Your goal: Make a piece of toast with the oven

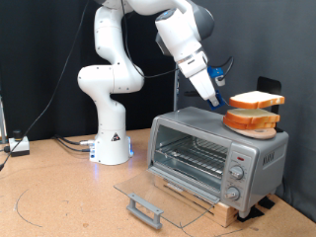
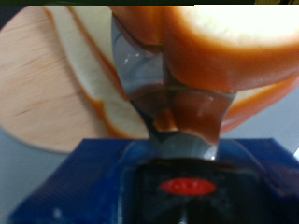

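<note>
Jaws closed on the black handle of a metal spatula carrying the upper bread slice (image 1: 259, 99): the wrist view shows the metal blade under the tan-orange crust of that slice (image 2: 234, 42), and the exterior view has the gripper (image 1: 219, 99) at its edge, lifting it slightly clear of the second slice (image 1: 252, 120). Both are above the top of the silver toaster oven (image 1: 212, 148), toward the exterior view's right, only the lower bread on what looks like a pale wooden plate (image 1: 249, 128). The oven's glass door (image 1: 148, 193) is dropped fully open, its grey bar handle (image 1: 145, 209) lying toward the exterior view's bottom, and the wire rack inside is bare. Round knobs (image 1: 235, 180) line the front panel. The oven stands on a wooden slat base (image 1: 212, 205) on a brown bench (image 1: 59, 197), with the white arm's pedestal (image 1: 111, 143) at the exterior view's left and a black backdrop (image 1: 39, 59) behind. In the wrist view the plate (image 2: 47, 93) is cut off, and everything is blurred.
</note>
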Motion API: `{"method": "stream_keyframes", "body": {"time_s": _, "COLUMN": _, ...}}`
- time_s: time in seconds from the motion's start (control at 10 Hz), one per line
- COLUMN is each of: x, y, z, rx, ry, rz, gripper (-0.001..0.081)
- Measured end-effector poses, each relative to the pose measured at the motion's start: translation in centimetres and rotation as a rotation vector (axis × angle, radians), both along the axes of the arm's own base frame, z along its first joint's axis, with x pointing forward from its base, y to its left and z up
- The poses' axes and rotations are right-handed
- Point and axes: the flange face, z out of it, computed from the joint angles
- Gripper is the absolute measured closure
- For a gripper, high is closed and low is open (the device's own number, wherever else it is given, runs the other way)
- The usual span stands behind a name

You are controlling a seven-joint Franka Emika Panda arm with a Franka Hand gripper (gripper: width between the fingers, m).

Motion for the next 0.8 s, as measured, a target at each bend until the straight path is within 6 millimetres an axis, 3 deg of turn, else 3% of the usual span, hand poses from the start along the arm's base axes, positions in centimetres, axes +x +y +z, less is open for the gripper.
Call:
{"method": "stream_keyframes", "body": {"time_s": 0.2, "x": -1.8, "y": -1.2, "z": 1.0, "rx": -0.010, "ry": 0.001, "rz": 0.007, "gripper": 0.0410}}
{"method": "stream_keyframes", "body": {"time_s": 0.4, "x": -1.8, "y": -1.4, "z": 0.7, "rx": -0.006, "ry": 0.004, "rz": 0.010, "gripper": 0.0410}}
{"method": "stream_keyframes", "body": {"time_s": 0.8, "x": -3.2, "y": -6.4, "z": -0.1, "rx": 0.018, "ry": 0.008, "rz": 0.031, "gripper": 0.0410}}
